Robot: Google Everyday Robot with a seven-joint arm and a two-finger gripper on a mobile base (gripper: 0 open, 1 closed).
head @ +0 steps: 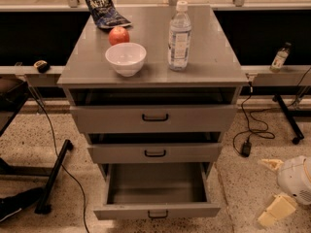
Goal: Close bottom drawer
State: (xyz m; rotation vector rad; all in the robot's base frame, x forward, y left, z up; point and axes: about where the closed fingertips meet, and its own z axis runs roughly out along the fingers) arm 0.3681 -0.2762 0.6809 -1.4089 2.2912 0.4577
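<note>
Left of our jaws, and well apart from them, the bottom drawer (158, 211) stands pulled far out of the cabinet (218, 62). Our gripper (265, 192) hangs low over the floor (238, 193), jaws spread wide as it seems, holding nothing. We judge this the approach step: next the jaws must reach the drawer front and push it straight in.
</note>
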